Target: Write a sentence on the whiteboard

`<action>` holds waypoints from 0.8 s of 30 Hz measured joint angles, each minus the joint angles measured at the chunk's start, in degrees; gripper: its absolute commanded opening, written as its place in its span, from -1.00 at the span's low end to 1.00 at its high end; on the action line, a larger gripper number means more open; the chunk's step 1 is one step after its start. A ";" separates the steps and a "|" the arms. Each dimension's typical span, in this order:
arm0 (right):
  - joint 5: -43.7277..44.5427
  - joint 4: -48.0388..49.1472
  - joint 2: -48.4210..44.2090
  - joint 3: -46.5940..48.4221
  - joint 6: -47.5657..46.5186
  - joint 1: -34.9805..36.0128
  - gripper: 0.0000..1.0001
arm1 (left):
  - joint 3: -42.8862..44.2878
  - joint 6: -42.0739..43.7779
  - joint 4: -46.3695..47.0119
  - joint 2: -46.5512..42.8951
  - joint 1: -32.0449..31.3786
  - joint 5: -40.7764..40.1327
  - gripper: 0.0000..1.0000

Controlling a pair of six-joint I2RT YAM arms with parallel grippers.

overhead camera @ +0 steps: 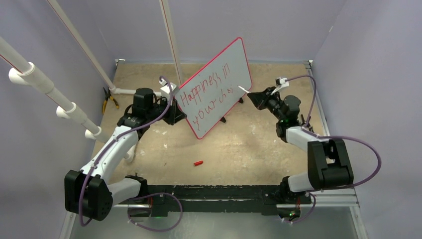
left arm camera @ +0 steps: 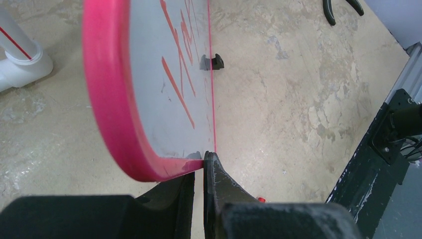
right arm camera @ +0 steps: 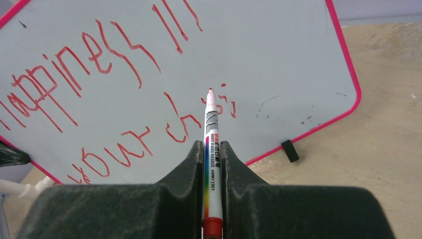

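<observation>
Whiteboard (overhead camera: 234,57) is standing tilted on its small black feet toward the far middle of the table, between my two arms. The sentence (overhead camera: 206,97) is running across it in two slanted red lines, the second breaking off partway through a word. My right gripper (right arm camera: 214,149) is clamping the marker (right arm camera: 212,132) in a narrow hold, its tip (right arm camera: 210,92) pointing at the last red strokes. Whether the tip is touching the surface or hovering just off it, I cannot tell. My left gripper (left arm camera: 203,158) is pinching the red rim partway along the board's left edge, jaws nearly together. For the next letter, I judge I should be pressing lightly so the board is not rocking, bracing with the left, and placing each stroke just right of the last, following the line's slant.
</observation>
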 measured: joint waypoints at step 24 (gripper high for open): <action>-0.76 6.12 12.52 3.96 2.12 0.00 -1.00 | -0.76 -1.66 4.44 -0.13 0.15 1.44 -0.42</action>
